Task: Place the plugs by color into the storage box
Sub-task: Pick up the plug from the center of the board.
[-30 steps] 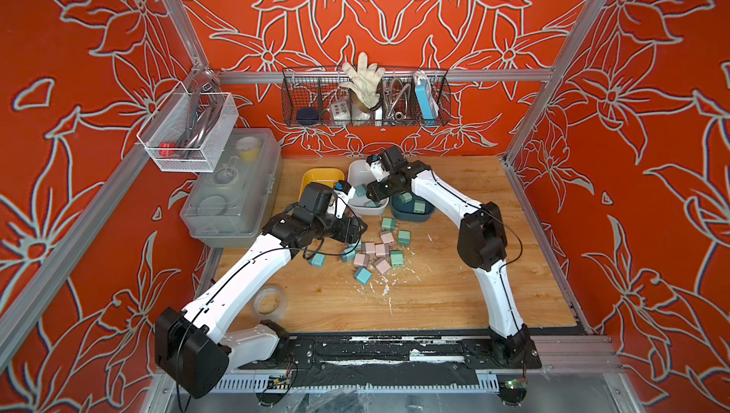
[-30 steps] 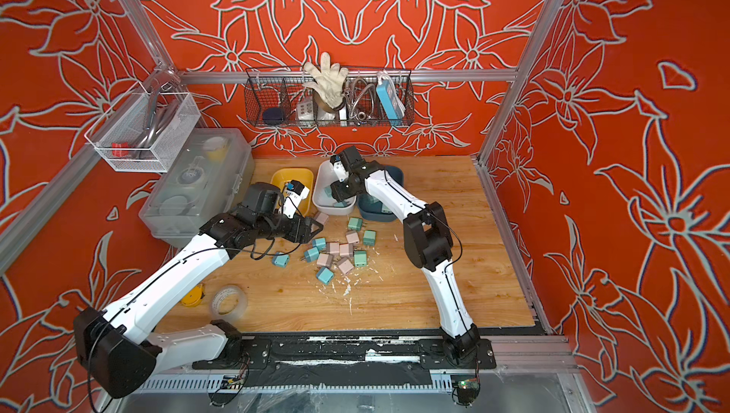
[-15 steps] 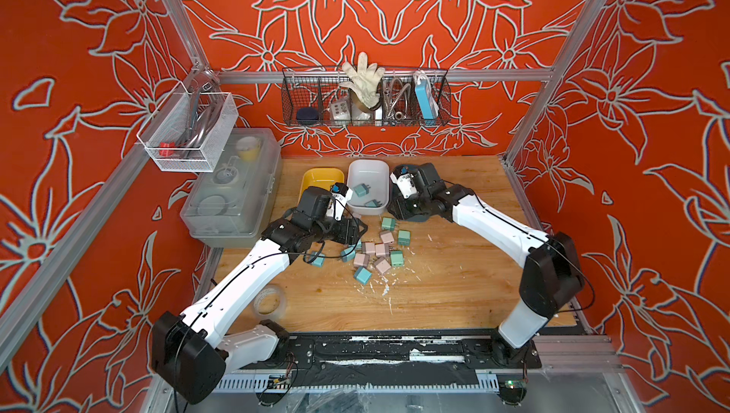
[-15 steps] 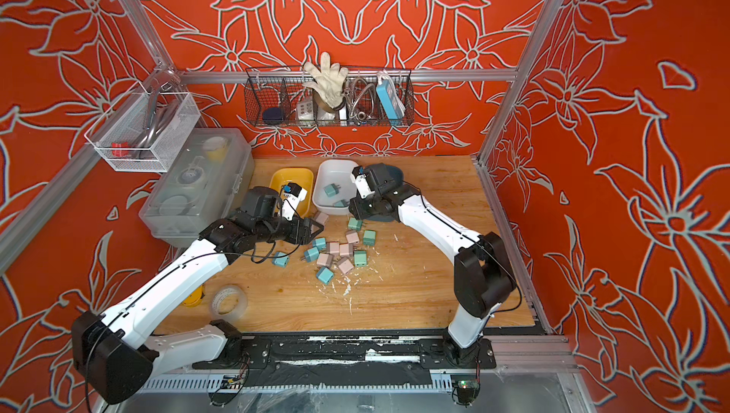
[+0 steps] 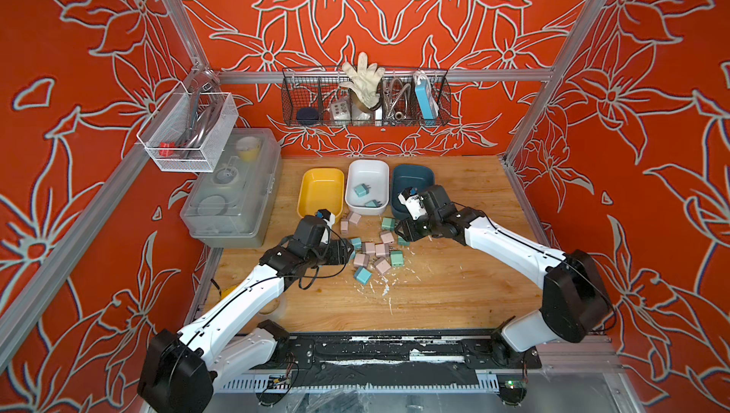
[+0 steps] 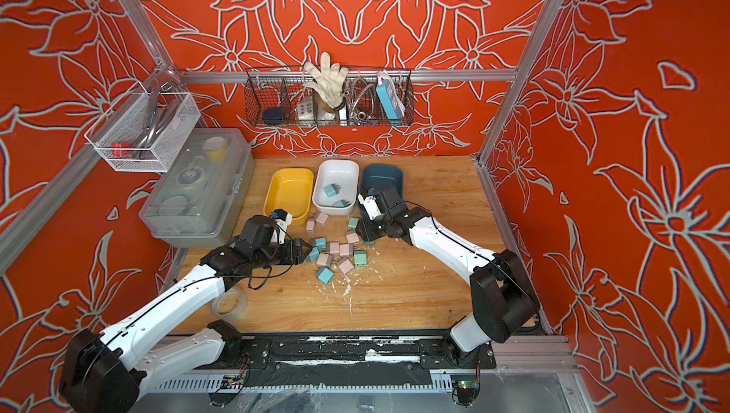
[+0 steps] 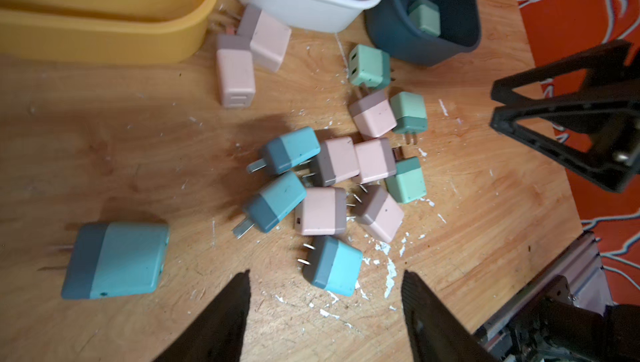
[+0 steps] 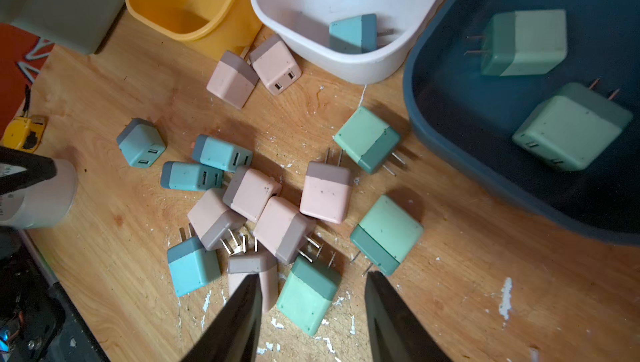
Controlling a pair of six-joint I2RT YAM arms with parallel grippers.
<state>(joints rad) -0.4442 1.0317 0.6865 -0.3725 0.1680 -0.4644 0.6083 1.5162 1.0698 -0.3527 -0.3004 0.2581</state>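
While spread, right fingers (image 8: 239, 322) (empty) over mint plug (image 8: 308, 299)

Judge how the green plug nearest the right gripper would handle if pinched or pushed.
The green plug looks like hard plastic, so it probably stays rigid when pinched. Flat faces suggest sliding, not rolling. A pink plug lies close beside it, so a push may shift both.
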